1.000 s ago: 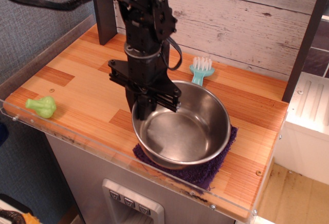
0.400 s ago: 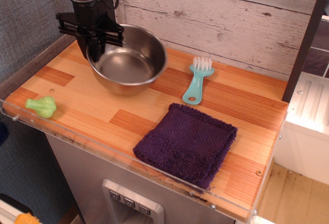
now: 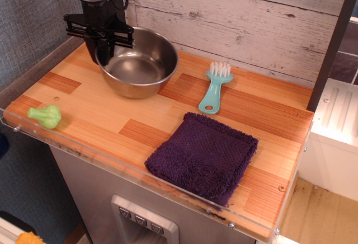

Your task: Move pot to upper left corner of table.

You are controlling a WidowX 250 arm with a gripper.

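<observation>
The shiny steel pot (image 3: 141, 67) stands at the far left of the wooden plank table (image 3: 106, 118), close to the whitewashed back wall. My black gripper (image 3: 104, 52) comes down from above at the pot's left rim. Its fingers straddle the rim, one inside and one outside, shut on it. The pot looks level and down on the tabletop.
A purple cloth (image 3: 202, 155) lies near the front edge, right of centre. A teal brush (image 3: 213, 88) lies behind it, right of the pot. A green toy vegetable (image 3: 46, 115) sits at the front left by the acrylic rim (image 3: 84, 153). A dark post (image 3: 331, 40) stands at the right.
The pot has been carried off the purple cloth to the far left of the table. In the last moment it dropped slightly and levelled out, with the gripper still at its rim.
</observation>
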